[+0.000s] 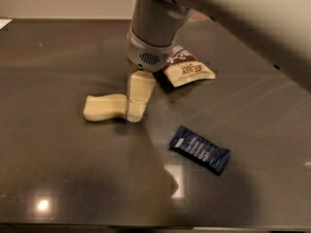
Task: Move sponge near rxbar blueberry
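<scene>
The sponge, a pale yellow-cream block with wavy edges, lies flat on the dark table left of centre. The rxbar blueberry, a flat navy wrapper with white text, lies to the right and nearer the front, well apart from the sponge. My gripper hangs down from the grey wrist, its cream tips at the sponge's right end, still well above it. The arm crosses in from the upper right.
A tan-and-brown snack bag lies behind the gripper, partly hidden by the wrist. The dark glossy table shows light reflections near the front. A pale wall runs along the back edge.
</scene>
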You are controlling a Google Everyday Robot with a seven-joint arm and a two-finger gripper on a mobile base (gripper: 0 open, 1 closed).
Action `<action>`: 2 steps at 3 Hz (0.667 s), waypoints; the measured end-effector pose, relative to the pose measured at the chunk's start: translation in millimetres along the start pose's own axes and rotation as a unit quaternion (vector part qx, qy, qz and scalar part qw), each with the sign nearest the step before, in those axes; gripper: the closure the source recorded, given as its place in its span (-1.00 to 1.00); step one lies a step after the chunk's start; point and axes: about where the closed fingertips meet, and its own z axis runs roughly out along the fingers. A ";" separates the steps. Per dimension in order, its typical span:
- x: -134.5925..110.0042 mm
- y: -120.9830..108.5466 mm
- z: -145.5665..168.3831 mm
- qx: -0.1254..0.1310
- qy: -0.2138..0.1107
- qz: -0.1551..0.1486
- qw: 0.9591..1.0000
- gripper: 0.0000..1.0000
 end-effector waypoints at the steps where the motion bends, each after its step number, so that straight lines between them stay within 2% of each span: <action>1: -17.6 -3.3 29.1 -0.017 0.003 -0.001 1.000 -1.00; 2: -28.7 -6.8 56.2 -0.031 0.008 0.003 0.999 -1.00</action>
